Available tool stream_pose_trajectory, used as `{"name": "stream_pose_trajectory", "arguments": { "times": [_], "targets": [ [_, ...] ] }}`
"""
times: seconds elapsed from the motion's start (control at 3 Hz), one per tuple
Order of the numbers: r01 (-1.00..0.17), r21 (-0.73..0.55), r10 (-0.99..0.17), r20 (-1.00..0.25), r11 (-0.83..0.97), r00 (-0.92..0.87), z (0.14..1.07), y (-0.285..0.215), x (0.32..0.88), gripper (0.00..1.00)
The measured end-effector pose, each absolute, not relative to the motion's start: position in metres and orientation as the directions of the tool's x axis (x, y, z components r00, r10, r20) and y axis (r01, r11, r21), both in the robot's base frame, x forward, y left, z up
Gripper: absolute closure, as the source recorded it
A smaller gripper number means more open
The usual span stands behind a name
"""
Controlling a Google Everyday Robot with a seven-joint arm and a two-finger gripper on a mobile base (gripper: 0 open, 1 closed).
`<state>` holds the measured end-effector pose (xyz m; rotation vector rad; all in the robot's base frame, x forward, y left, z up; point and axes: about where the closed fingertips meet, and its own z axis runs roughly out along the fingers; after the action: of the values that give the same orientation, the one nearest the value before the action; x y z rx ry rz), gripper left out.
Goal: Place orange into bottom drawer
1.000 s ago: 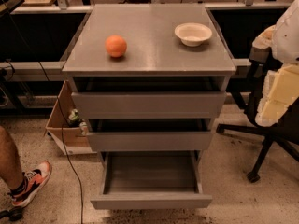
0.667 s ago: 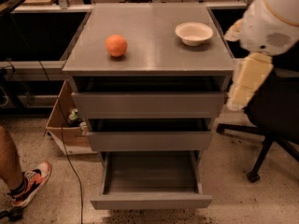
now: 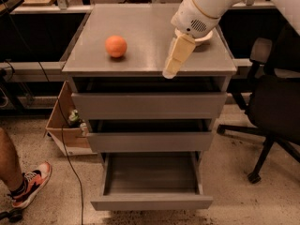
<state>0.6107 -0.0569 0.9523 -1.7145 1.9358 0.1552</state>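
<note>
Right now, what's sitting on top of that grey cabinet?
The orange lies on the left of the cabinet top. At the right a white bowl shows only its rim; the robot's arm covers the rest. The gripper hangs over the top's front right.

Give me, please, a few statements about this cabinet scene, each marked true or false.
1. The orange lies on the cabinet top. True.
2. The bottom drawer is shut. False: it is pulled open.
3. The gripper holds the orange. False: it is apart from the orange, near the top's front edge.
4. Nothing can be seen inside the bottom drawer. True.
5. The white bowl sits in the middle drawer. False: it is on the cabinet top, largely hidden behind the arm.
</note>
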Motion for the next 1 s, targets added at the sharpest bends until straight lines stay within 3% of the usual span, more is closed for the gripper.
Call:
{"name": "stream_pose_trajectory", "arguments": {
  "times": [0.33, 1.0],
  "targets": [
    [-0.947, -0.264, -0.884, -0.465, 0.182, -0.041, 0.952, -0.057, 0.611, 0.00],
    [-0.932, -0.251, -0.753, -0.658, 0.261, -0.034, 0.951, 0.000, 0.708, 0.00]
  ]
}}
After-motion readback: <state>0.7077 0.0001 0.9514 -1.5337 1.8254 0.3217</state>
